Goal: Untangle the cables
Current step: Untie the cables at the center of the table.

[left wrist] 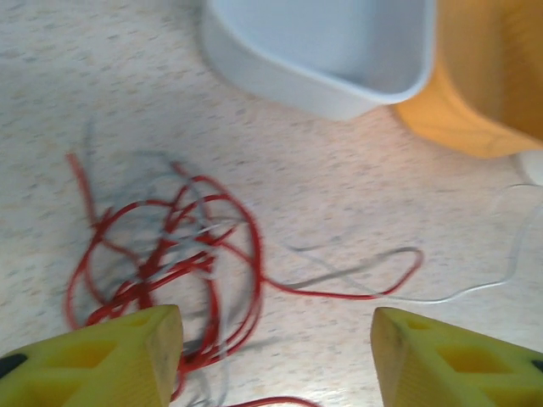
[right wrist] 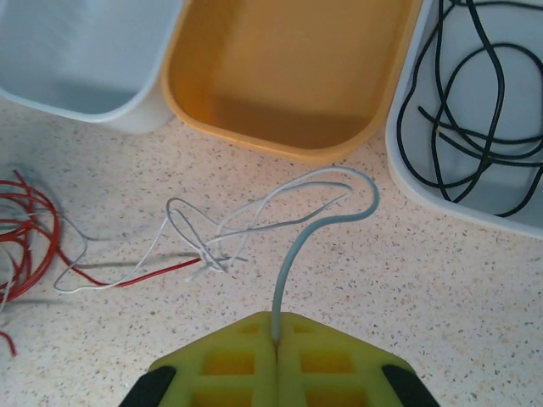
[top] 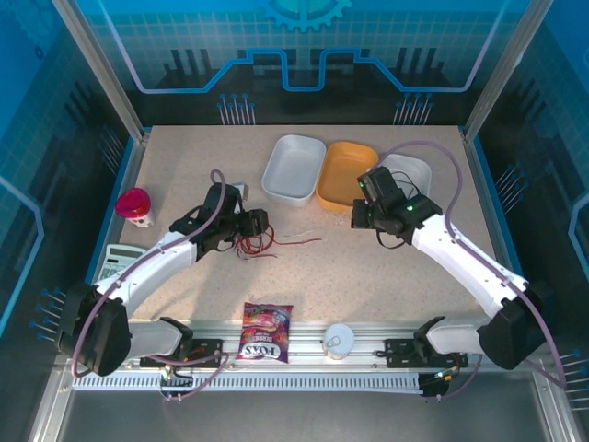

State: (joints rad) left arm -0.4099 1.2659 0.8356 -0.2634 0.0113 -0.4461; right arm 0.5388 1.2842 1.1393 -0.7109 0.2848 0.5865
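Left gripper (left wrist: 276,356) hung open over the red cables (left wrist: 170,254) tangled on the table (left wrist: 339,195), right gripper (right wrist: 277,339) pinched a whitish cable (right wrist: 280,297) near the orange tray (right wrist: 288,68), black cables (right wrist: 467,127) sat in the pale tray (right wrist: 403,161).

White arms (top: 460,253), black joints (top: 512,335), pale-purple hoses (top: 431,145) — yellow fingers (right wrist: 327,360), seemingly black-cornered.

From the bench (top: 368,276) centre, six o'clock holds a sweets bag. White tub (top: 294,166), orange tub (top: 345,175) and pale tub (top: 416,170) wall off twelve; red cables (top: 253,244) sprawl at nine, a whitish cable (right wrist: 280,288) trailing toward three.
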